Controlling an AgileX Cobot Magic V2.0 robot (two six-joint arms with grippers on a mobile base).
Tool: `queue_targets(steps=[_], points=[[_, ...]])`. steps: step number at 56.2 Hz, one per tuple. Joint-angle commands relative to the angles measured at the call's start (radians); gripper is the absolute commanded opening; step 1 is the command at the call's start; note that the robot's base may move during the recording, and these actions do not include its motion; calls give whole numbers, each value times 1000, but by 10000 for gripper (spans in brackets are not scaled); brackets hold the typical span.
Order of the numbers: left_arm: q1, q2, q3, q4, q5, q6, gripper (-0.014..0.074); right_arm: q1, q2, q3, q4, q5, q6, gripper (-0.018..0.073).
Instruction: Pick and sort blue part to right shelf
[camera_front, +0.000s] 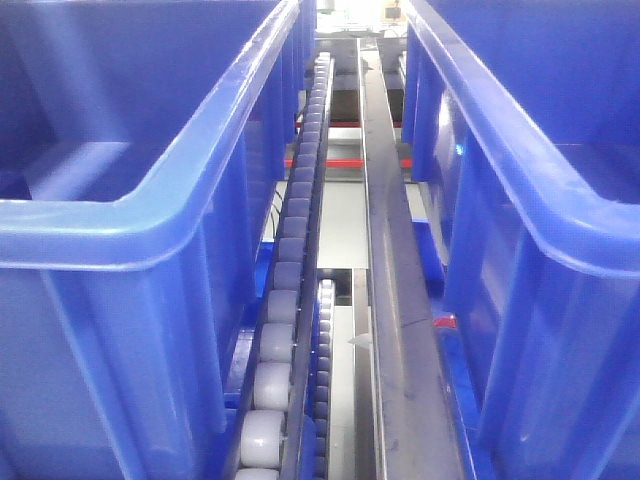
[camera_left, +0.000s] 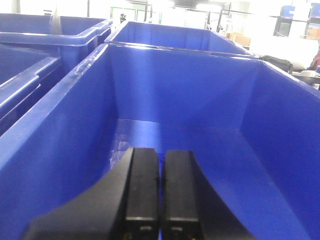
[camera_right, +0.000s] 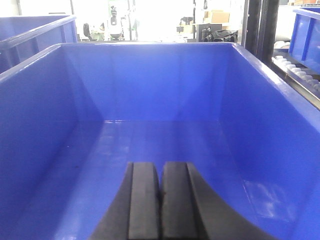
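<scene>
Left gripper (camera_left: 160, 195) clenched empty, hanging over blue bin with a blue part in it. Right gripper (camera_right: 160, 200) likewise pressed together, nothing held, above an empty bin (camera_right: 40, 125). Blue part partly hidden behind left fingers. Right shelf roller track (camera_front: 285, 300) and steel rail (camera_front: 385, 220) between bins; likely idle/transit pose.

The left pincer (camera_left: 160, 192) hangs inside a deep blue bin (camera_left: 65, 130), its two black fingers (camera_left: 142, 190) pressed together with only a thin seam between them and nothing held. The bin's floor and walls gleam with pale reflections. Directly behind it stands a second blue bin (camera_left: 170, 37), and more blue bins (camera_left: 30, 55) sit to the left. Beyond them the background is bright and washed out.
</scene>
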Motion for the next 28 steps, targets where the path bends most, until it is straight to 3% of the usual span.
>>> queue_targets(steps=[1, 28], points=[[-8, -26, 37, -8, -81, -6, 124, -4, -8, 18, 15, 27, 1, 38], [-8, -26, 37, -8, -81, -6, 124, -4, -8, 18, 15, 27, 1, 38]])
